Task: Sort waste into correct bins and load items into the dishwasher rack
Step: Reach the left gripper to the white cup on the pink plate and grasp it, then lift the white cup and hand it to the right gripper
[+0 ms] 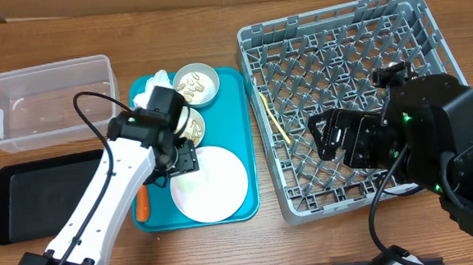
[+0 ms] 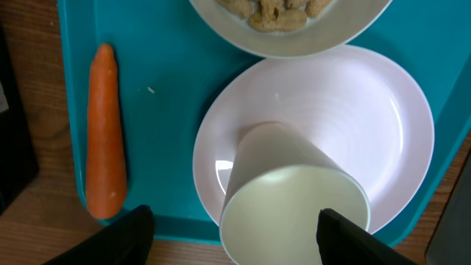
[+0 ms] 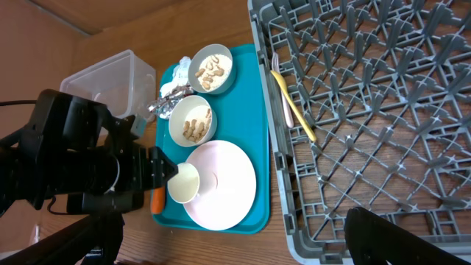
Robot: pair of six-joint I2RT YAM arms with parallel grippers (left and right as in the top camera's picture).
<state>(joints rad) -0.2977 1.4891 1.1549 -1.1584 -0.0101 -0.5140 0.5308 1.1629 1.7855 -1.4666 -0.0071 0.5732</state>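
My left gripper (image 1: 181, 162) is open over the teal tray, its fingers (image 2: 234, 221) either side of a small white cup (image 2: 294, 199). The cup stands upright on the white-pink plate (image 2: 353, 110), also in the overhead view (image 1: 219, 187). An orange carrot (image 2: 104, 132) lies at the tray's left edge. Two bowls (image 1: 196, 83) (image 3: 193, 121) hold peanuts in their shells. The napkin (image 1: 153, 84) and foil (image 3: 168, 99) sit to their left. A yellow spoon (image 1: 279, 122) and white fork (image 3: 276, 81) lie in the grey rack (image 1: 272, 175). My right gripper (image 1: 329, 135) is open and empty above the rack.
The clear tub (image 1: 45, 103) stands at the far left, with the black tray (image 1: 43, 198) in front of it. The teal tray (image 1: 242, 149) lies between them and the rack. The left arm hides part of the nearer bowl.
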